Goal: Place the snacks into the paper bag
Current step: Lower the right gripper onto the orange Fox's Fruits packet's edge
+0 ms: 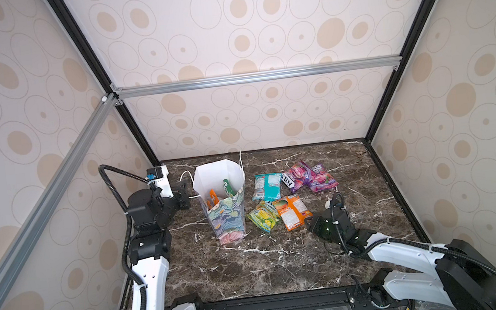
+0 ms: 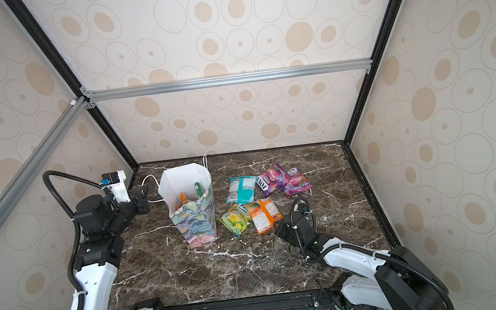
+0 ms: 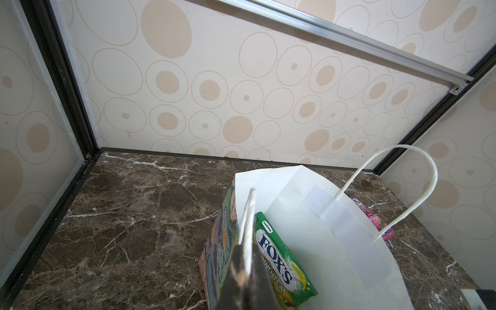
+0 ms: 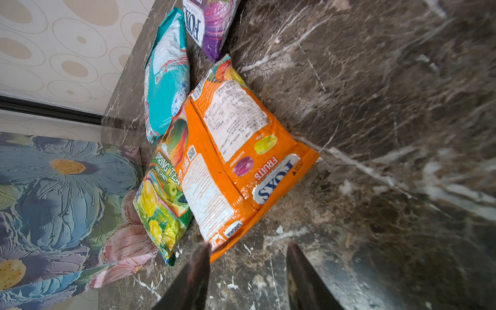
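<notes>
— Dark marble worktop (image 1: 253, 266). Nearest?
— Right gripper (image 4: 248, 268), jaws apart, at an orange packet's (image 4: 241, 150) corner.
— Farther?
— Paper bag (image 1: 228, 218) upright, green packet (image 3: 281, 257) inside; left gripper (image 3: 245, 257) clamped on its cord handle (image 3: 249, 212). Beyond lie a teal packet (image 1: 268, 187) and purple packets (image 1: 301, 175).

Bright, even light, soft shadows; glare streaks the orange packet (image 4: 241, 150), and the right pincer (image 4: 248, 248) looks blurred.
</notes>
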Controlling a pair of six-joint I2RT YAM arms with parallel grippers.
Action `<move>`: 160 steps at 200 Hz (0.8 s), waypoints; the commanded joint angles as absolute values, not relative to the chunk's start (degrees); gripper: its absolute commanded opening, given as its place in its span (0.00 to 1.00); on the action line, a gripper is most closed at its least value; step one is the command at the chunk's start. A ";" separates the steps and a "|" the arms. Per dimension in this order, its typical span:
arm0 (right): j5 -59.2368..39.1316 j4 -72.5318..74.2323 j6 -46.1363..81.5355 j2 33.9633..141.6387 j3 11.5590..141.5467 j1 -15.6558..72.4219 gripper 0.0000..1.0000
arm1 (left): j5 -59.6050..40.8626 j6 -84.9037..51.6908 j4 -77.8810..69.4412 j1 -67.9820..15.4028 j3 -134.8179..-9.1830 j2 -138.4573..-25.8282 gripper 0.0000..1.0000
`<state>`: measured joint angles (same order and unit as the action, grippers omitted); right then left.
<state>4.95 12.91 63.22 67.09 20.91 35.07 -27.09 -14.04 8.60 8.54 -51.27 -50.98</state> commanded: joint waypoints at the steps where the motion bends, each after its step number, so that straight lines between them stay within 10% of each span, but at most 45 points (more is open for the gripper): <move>1: 4.22 15.62 64.86 68.66 20.17 34.72 0.48 | -27.49 -12.04 9.05 8.68 -53.04 -49.93 0.00; 160: 8.26 26.34 68.24 71.46 14.15 34.25 0.48 | -27.29 -12.39 8.70 8.64 -52.76 -49.22 0.00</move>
<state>6.94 21.12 66.65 69.54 15.33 34.76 -26.92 -13.50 8.69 8.54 -51.27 -49.80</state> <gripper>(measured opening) 0.478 0.048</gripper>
